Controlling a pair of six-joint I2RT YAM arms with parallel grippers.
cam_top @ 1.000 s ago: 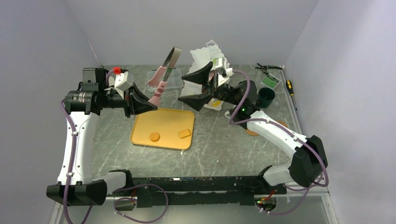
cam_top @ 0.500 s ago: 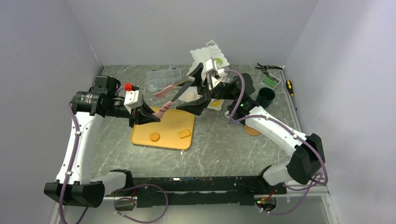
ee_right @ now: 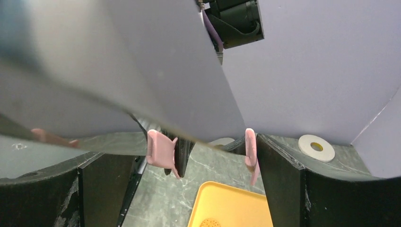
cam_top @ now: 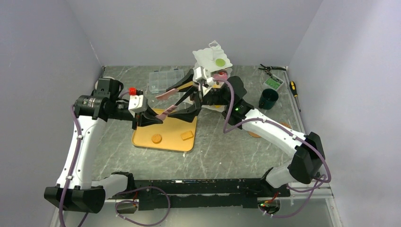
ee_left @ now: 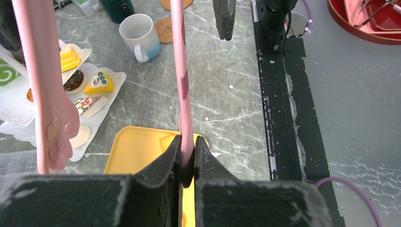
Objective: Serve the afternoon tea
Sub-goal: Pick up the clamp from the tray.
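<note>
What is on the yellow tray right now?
A round biscuit and a rectangular biscuit lie on the yellow tray. From above, its far left corner is covered by the left claw, shut on the pink tongs, so anything there is hidden.

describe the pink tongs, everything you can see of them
The pink tongs are a bent metal band with soft-looking pink ends: two long flat arms, one ending in a paw-shaped tip. The left pincer is shut on the other arm near its end, holding them above the yellow tray. The open right pincer straddles both arms; contact there is unclear.
</note>
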